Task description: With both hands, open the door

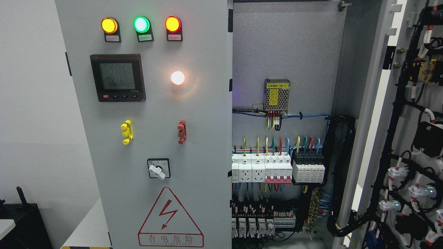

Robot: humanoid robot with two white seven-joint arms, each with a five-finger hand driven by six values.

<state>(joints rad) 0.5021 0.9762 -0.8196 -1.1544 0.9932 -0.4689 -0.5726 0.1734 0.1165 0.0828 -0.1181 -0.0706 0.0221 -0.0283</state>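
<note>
A grey electrical cabinet fills the head view. Its left door (152, 145) stands closed and carries three lit lamps, a digital meter (117, 77), a yellow handle (126, 132), a red handle (182, 131), a rotary switch (158, 168) and a red shock-warning triangle (170, 218). The right door (412, 138) is swung wide open to the right, its inner face with black cable bundles showing. Between them the cabinet's inside (283, 52) is exposed, with a power supply (277, 96) and rows of breakers (277, 167). Neither of my hands shows in the picture.
A white wall (31, 103) lies left of the cabinet. A dark object (20, 221) sits at the lower left corner, beside a pale surface (86, 228). Wiring and terminal blocks (263, 221) fill the cabinet's lower interior.
</note>
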